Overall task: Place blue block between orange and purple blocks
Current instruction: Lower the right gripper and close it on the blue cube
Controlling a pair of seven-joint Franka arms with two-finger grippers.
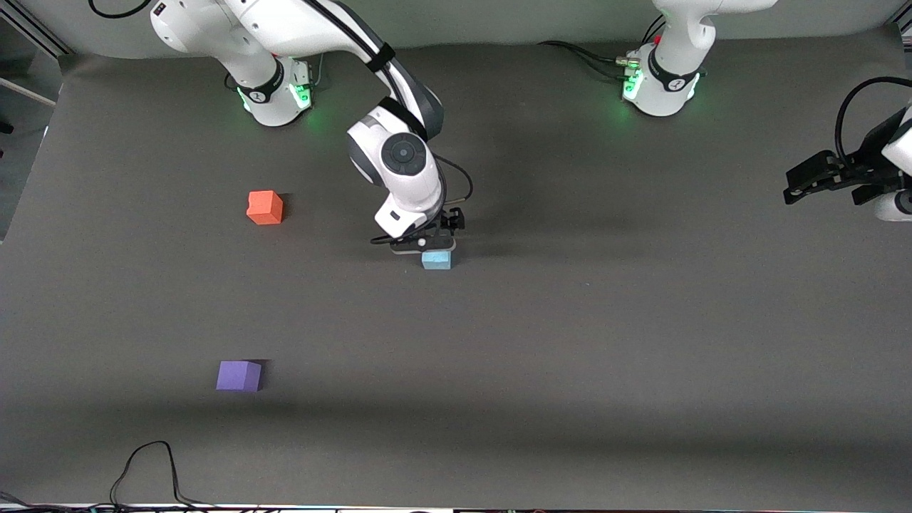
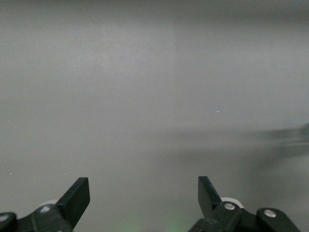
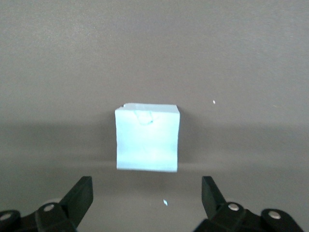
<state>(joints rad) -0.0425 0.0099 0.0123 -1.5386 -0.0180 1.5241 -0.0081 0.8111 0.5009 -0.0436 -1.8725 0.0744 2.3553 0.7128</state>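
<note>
The blue block (image 1: 436, 260) lies on the dark mat near the table's middle. My right gripper (image 1: 427, 246) hangs low right over it, open and empty; in the right wrist view the blue block (image 3: 147, 142) sits just ahead of the spread right gripper (image 3: 147, 187), not between its fingers. The orange block (image 1: 265, 207) lies toward the right arm's end. The purple block (image 1: 239, 375) lies nearer the front camera than the orange one. My left gripper (image 1: 801, 184) waits, open and empty, at the left arm's end; the left wrist view shows the left gripper (image 2: 144, 187) over bare mat.
The right arm's base (image 1: 274, 92) and the left arm's base (image 1: 662, 85) stand along the table's back edge. A black cable (image 1: 149, 467) loops on the mat at the front edge, nearer the camera than the purple block.
</note>
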